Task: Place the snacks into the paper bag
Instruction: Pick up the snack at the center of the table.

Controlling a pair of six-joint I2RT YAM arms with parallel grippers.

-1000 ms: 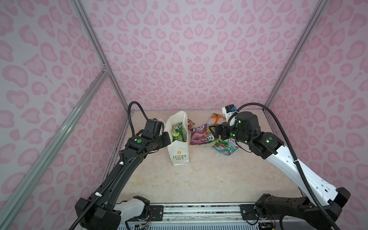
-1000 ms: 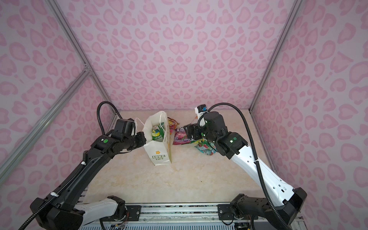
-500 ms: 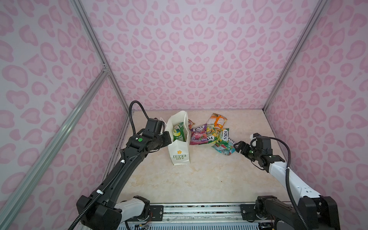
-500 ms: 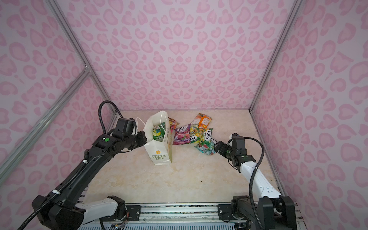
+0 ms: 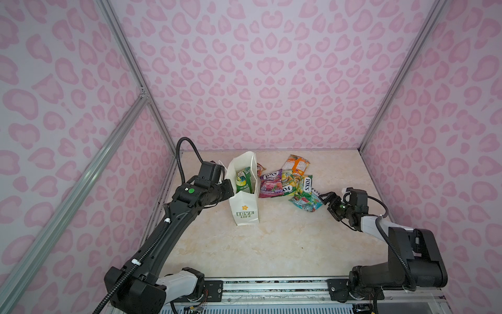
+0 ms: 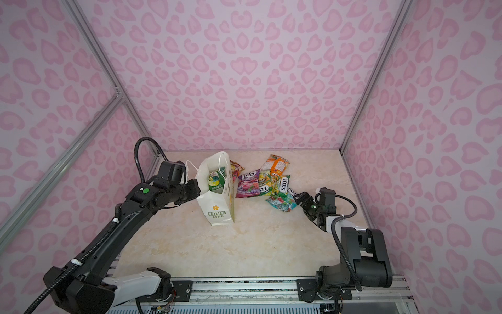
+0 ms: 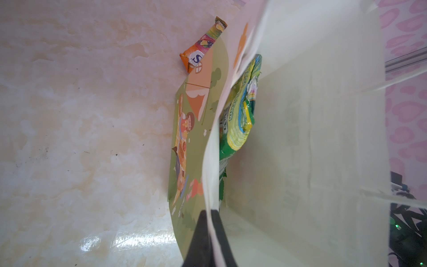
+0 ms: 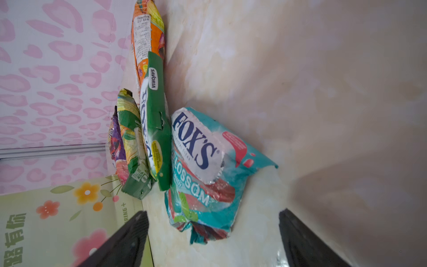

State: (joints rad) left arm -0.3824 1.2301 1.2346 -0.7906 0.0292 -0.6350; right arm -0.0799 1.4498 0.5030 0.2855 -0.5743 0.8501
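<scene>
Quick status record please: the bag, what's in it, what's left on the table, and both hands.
bag: tall cream-white paper bag, upright, mouth open
inside: one green crinkly candy packet visible
outside: teal glossy candy packet, purple candy packet, orange candy packet and a few more, piled beside the bag on the beige marbled tabletop
left hand: shut on the bag's rim
right hand: open, low, teal packet's end just beyond its fingertips, not gripped

One snack [image 5: 243, 180] inside paper bag [image 5: 245, 202], remaining snacks [image 5: 271, 186] just right.
</scene>
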